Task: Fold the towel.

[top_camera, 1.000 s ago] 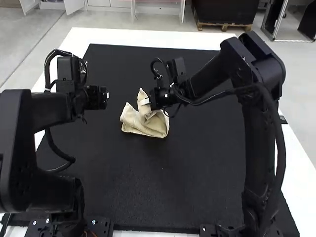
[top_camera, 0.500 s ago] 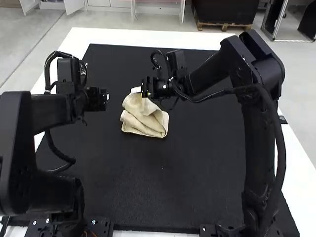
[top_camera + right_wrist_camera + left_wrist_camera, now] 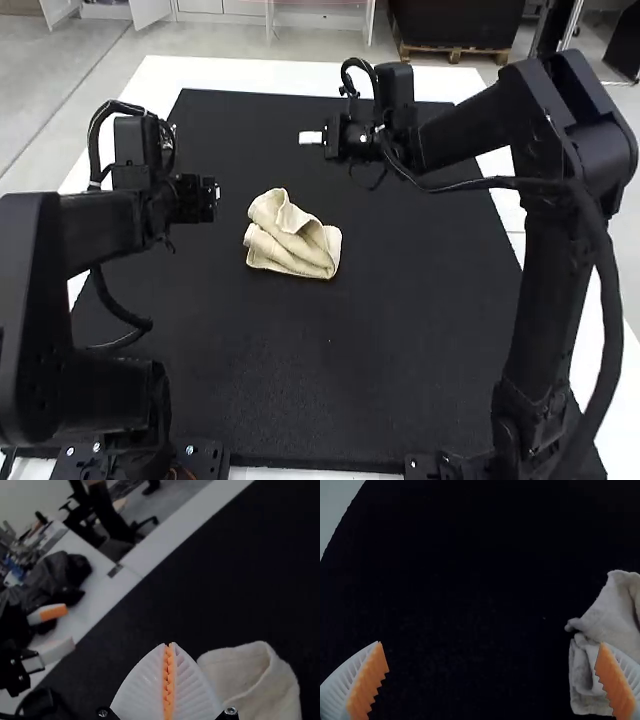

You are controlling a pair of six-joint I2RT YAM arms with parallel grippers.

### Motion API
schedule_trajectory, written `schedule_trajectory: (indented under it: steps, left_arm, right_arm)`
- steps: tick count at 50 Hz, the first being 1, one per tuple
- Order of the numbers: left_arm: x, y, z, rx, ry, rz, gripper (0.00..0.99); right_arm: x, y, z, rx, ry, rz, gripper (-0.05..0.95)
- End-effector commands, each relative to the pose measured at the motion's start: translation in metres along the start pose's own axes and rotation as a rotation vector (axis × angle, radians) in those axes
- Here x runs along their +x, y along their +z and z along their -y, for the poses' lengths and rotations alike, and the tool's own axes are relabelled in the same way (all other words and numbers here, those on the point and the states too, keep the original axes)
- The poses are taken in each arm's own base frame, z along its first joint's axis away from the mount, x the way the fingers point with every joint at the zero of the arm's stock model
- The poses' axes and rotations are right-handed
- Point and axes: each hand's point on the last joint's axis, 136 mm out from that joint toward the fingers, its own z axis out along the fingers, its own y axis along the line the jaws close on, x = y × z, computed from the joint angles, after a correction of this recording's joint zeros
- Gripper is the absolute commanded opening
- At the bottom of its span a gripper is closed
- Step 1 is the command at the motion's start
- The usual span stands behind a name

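The cream towel (image 3: 293,243) lies folded over and partly bunched on the black mat, with a raised, curled flap on its far side. My left gripper (image 3: 208,199) is held to the left of the towel, and my right gripper (image 3: 311,137) is beyond it, apart from the cloth. In the left wrist view my left gripper (image 3: 491,642) has its fingers spread wide, one overlapping the view of the towel (image 3: 610,625). My right gripper (image 3: 169,644) has its pads pressed together, no cloth between them, with the towel (image 3: 250,680) past its fingers.
The black mat (image 3: 330,370) covers most of the white table (image 3: 290,75). Across from the right wrist camera, the left arm's gripper (image 3: 55,630) is visible with its fingers apart. Dark clothing (image 3: 57,575) lies on a white surface behind.
My right gripper has let go of the towel and moved away, toward the far side and right. The towel's raised part has dropped into a curled flap. The left arm has kept still.
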Motion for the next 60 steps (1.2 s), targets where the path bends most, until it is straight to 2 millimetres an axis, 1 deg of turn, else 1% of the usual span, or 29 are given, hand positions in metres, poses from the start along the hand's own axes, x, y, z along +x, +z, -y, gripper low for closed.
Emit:
schedule_trajectory:
  steps: [1,5,7,10,14,17,21,23,30,40,52,60]
  left_arm:
    - [-0.006,-0.003,-0.002,-0.007,-0.006,0.024,0.969]
    - [-0.007,-0.003,-0.002,-0.007,-0.005,0.027,0.969]
    - [-0.007,-0.003,-0.002,-0.007,-0.006,0.029,0.969]
    - [-0.007,-0.003,-0.002,-0.007,-0.006,0.03,0.969]
    - [-0.007,-0.003,-0.002,-0.007,-0.007,0.027,0.969]
    - [-0.006,-0.003,-0.002,-0.007,-0.007,0.026,0.969]
    - [-0.008,-0.004,-0.002,-0.007,-0.006,0.034,0.969]
    - [-0.009,-0.005,-0.001,-0.007,-0.005,0.037,0.969]
    - [-0.012,-0.007,-0.001,-0.007,-0.004,0.047,0.969]
    - [-0.015,-0.009,-0.001,-0.008,-0.003,0.056,0.969]
    - [-0.014,-0.009,-0.001,-0.007,-0.003,0.055,0.969]
    - [-0.014,-0.009,-0.001,-0.006,-0.003,0.055,0.969]
  right_arm:
    - [0.011,0.001,0.003,0.024,-0.004,-0.014,0.31]
    - [0.016,0.003,0.009,0.065,-0.029,-0.025,0.54]
    - [0.022,0.005,0.007,0.072,-0.043,-0.043,0.68]
    - [0.028,0.009,0.008,0.091,-0.065,-0.057,0.74]
    - [0.032,0.014,0.007,0.108,-0.093,-0.066,0.8]
    - [0.037,0.019,0.007,0.12,-0.111,-0.076,0.84]
    - [0.05,0.027,0.009,0.14,-0.126,-0.111,0.87]
    - [0.054,0.03,0.01,0.147,-0.13,-0.124,0.9]
    - [0.064,0.039,0.014,0.16,-0.143,-0.15,0.9]
    - [0.069,0.049,0.027,0.184,-0.157,-0.171,0.9]
    - [0.079,0.066,0.038,0.192,-0.16,-0.195,0.9]
    - [0.083,0.077,0.042,0.194,-0.173,-0.204,0.9]
